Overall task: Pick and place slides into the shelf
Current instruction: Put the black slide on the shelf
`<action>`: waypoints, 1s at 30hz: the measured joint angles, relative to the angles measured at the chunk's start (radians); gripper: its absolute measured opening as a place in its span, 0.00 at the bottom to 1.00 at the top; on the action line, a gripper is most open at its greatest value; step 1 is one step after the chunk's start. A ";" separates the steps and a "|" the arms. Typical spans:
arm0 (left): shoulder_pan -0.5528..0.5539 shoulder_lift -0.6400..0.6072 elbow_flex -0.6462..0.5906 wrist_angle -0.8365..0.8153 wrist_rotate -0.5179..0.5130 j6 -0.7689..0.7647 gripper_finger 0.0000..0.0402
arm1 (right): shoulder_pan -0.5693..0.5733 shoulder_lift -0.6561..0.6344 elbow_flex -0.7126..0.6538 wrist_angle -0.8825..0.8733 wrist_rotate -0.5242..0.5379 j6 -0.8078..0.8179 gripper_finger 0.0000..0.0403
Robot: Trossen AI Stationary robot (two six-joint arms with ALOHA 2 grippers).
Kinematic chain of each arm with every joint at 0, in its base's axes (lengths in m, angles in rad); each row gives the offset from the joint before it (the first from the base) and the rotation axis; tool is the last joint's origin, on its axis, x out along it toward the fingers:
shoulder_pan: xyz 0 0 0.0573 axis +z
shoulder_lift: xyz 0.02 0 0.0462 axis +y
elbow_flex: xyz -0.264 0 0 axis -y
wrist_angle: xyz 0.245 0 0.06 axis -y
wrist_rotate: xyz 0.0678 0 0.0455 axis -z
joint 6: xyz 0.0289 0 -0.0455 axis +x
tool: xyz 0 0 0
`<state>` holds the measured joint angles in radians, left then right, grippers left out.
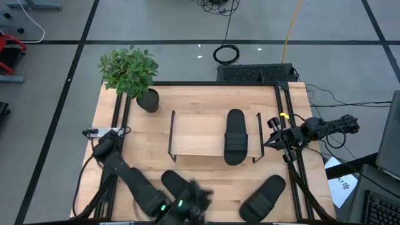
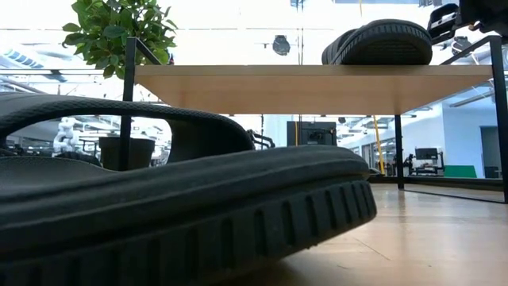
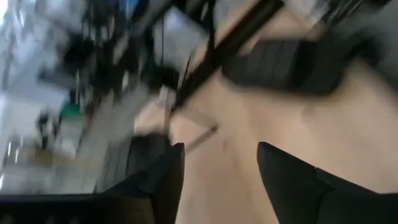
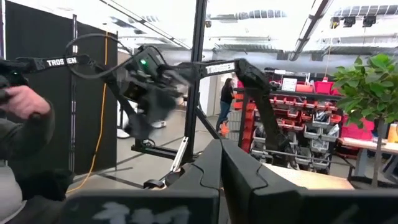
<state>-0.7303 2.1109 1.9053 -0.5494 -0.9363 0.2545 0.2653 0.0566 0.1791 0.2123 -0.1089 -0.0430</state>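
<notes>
The left gripper [image 1: 199, 201] was seen raised above the near edge of the counter [image 1: 200, 100], its fingers [image 3: 158, 183] spread with bare wood showing between them and nothing pinched. One black slide [image 1: 177, 185] lay below it, well clear of the fingers; no contact had been made. A second slide [image 1: 264, 199] lay well off to its right on the counter, and a third slide [image 1: 235, 137] was already laid on the shelf [image 1: 195, 134], farther from the gripper. The right gripper [image 4: 221, 165] was held idle beside the shelf's right end, its fingers pressed together. The step was judged to be the pick of the nearest slide; the strap would next need to be straddled and gripped.
</notes>
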 joint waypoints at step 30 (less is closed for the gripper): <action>-0.007 -0.718 -1.002 0.714 0.341 -0.245 0.46 | 0.000 0.000 0.000 -0.004 0.003 -0.037 0.00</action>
<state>-0.7373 1.3927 0.9034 0.1645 -0.5957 0.0092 0.2654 0.0570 0.1791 0.2085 -0.1055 -0.0796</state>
